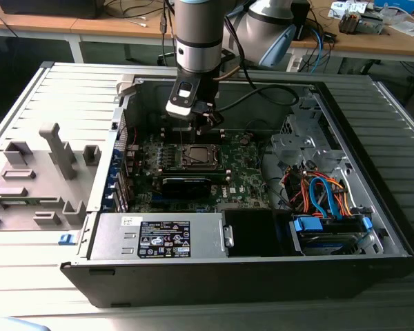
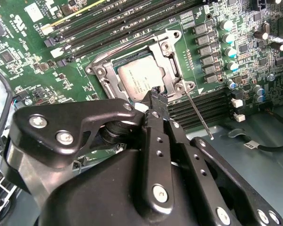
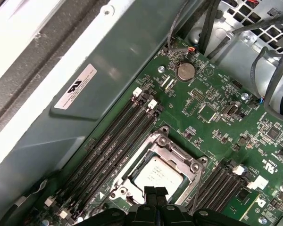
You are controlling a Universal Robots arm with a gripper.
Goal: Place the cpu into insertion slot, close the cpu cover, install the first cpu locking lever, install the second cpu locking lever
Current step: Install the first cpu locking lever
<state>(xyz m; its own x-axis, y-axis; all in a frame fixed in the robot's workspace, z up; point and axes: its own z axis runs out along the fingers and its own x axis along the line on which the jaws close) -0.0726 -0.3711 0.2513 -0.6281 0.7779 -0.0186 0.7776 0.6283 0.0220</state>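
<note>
The black gripper point(image 2: 158, 95), fingertips pressed together on nothing, hangs over the edge of the flat silver-grey square cpu point(image 2: 139, 77). The cpu is seated in the silver-rimmed insertion slot point(image 2: 107, 80) beneath the thin silver-framed cpu cover point(image 2: 169, 55). The gripper's bulk hides the slot's near corner.

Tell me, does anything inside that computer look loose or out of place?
One thing: a thin metal lever pokes out from a corner of the cover across the black slots, instead of lying along it. The cpu sits flat and square under the cover. Nothing else stands out.
</note>
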